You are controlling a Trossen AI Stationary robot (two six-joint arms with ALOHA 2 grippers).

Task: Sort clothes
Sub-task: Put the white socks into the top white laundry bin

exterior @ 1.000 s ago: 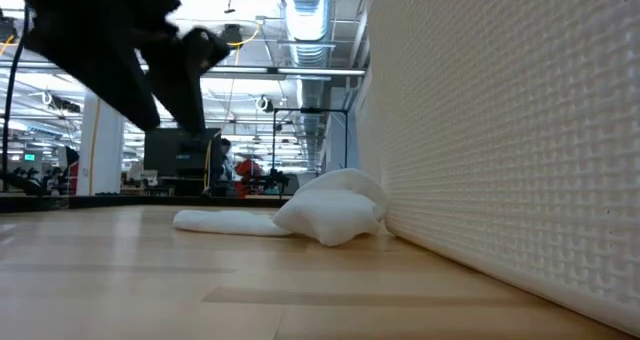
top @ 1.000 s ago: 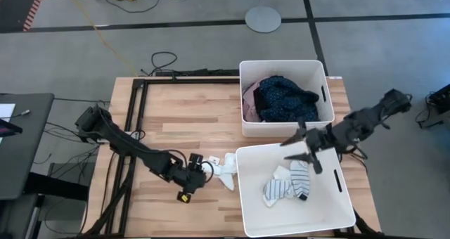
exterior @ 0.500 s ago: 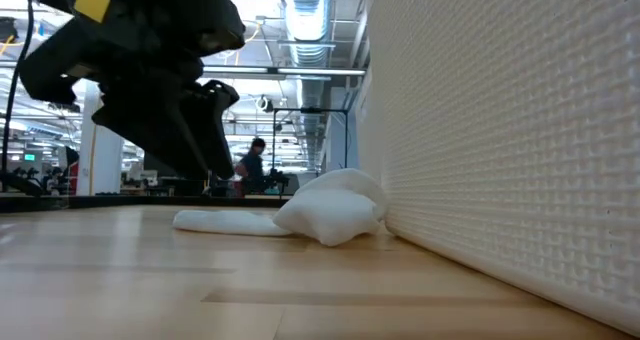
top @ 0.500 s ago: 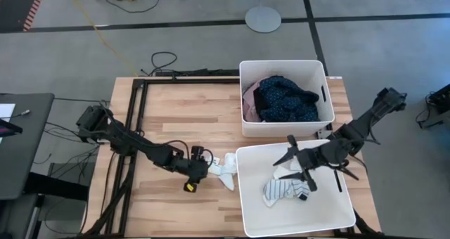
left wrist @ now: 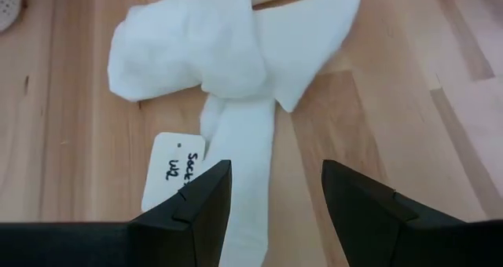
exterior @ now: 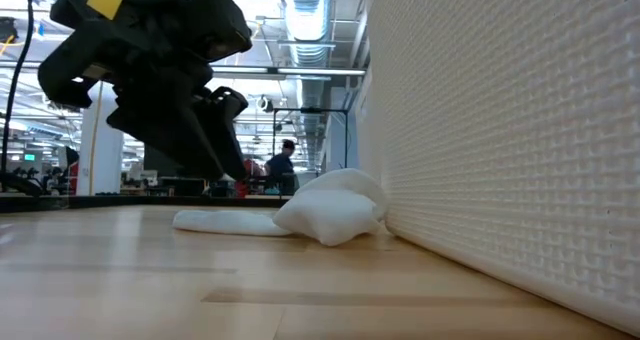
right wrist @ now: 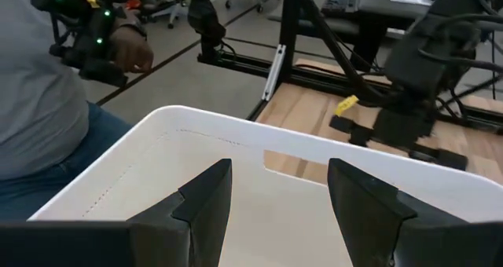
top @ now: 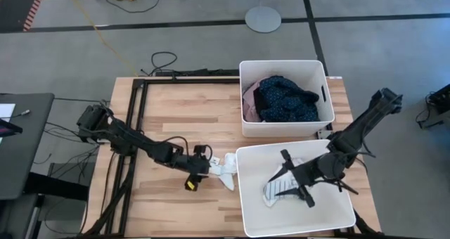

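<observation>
Two spread claws: left claw over white sock, its end cut off; right claw above bin.

The left claw, fingers apart, hovers over a white sock and its paper tag on the wooden table

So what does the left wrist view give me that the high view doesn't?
Only the left wrist view: a handwritten paper tag beside the white sock, and the left gripper open, its fingers either side of the sock's trailing end.
Only the high view: both white bins, the far bin holding dark and pink clothes, the near bin holding striped socks, with the right gripper over them.
Both: the white sock on the table by the near bin, left gripper at it.
</observation>
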